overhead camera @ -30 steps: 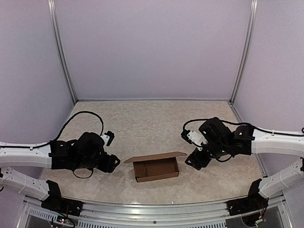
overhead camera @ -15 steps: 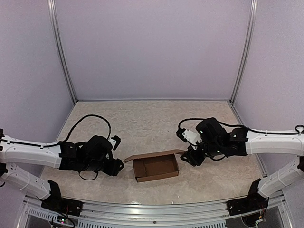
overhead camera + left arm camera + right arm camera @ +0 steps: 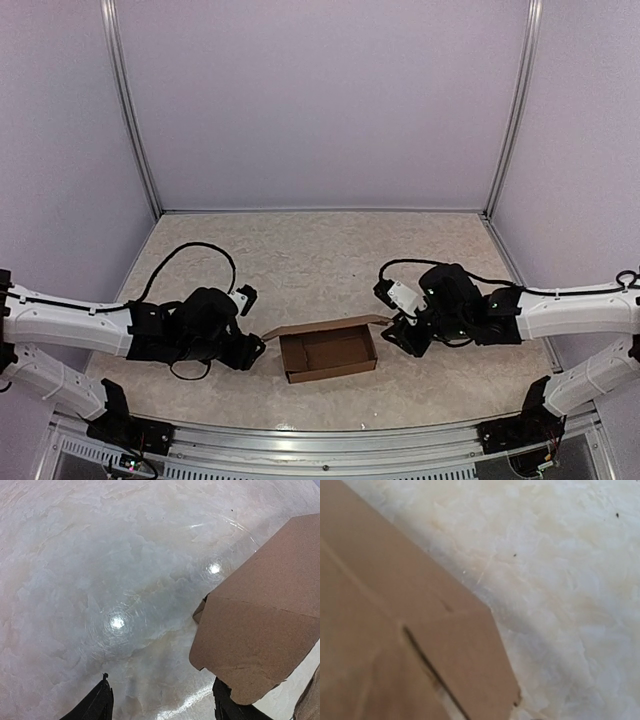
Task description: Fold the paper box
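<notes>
The paper box (image 3: 328, 356) sits on the worktop (image 3: 320, 255) toward the near edge, right between the two arms. Its tray walls are up and the long lid flap (image 3: 330, 328) lies open along the far side. The left pincer (image 3: 160, 695) is down at the box's left end, fingers spread wide with nothing between them. In its wrist view, a rounded corner of the flap hangs just over one finger (image 3: 226, 707). The right pincer (image 3: 397, 334) is at the flap's right tip, very close, though from above I can't say whether it is touching. Its own camera shows only cardboard and a slit, no fingers, so I cannot tell whether it's open or closed. My read is that this is the lid-closing step. The next move calls for each pincer to catch its end of the flap and swing it forward evenly over the tray. They will also need to stop the light box skidding.
</notes>
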Available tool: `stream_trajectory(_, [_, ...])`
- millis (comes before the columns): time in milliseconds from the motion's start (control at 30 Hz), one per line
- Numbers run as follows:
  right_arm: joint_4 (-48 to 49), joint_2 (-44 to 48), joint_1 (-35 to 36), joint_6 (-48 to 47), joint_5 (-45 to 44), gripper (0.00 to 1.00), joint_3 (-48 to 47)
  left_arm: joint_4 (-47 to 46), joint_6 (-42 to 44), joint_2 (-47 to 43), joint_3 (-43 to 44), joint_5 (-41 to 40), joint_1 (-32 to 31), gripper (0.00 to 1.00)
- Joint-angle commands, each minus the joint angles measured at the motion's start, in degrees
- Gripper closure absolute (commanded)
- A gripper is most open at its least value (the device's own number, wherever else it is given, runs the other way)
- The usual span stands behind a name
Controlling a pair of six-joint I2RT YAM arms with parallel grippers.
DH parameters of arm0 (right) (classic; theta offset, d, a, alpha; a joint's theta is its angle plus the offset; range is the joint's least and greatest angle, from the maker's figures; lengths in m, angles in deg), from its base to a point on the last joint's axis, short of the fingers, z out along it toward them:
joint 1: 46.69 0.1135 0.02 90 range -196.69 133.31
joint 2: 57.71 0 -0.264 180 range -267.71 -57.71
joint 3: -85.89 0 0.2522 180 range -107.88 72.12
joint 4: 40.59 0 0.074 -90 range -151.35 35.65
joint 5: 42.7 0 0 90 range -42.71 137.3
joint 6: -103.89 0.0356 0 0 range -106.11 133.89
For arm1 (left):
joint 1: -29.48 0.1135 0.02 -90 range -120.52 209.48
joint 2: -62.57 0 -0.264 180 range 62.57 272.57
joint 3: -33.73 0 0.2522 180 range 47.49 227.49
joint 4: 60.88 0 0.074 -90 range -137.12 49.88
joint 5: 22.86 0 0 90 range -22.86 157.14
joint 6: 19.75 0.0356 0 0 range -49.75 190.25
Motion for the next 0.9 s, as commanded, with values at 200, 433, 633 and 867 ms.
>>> stream_trajectory(200, [25.67, 6.53, -0.49, -9.0, 3.08, 0.58, 13.99, -9.68, 1.63, -4.26, -7.1, -0.09, -1.02, 0.32])
stream_trajectory(433, [35.16, 4.71, -0.52, -11.2, 3.66, 0.58, 18.06, -13.57, 2.32, -6.0, -9.55, 0.23, -1.36, 0.31])
stream_trajectory(633, [42.66, 2.75, -0.55, -12.98, 3.05, 0.58, 19.8, -14.94, 2.54, -6.93, -10.71, -0.07, -1.96, 0.3])
stream_trajectory(867, [43.72, 0.72, -0.56, -14.29, 2.41, 0.63, 19.54, -14.62, 1.71, -9.03, -11.97, -2.52, -2.32, 0.3])
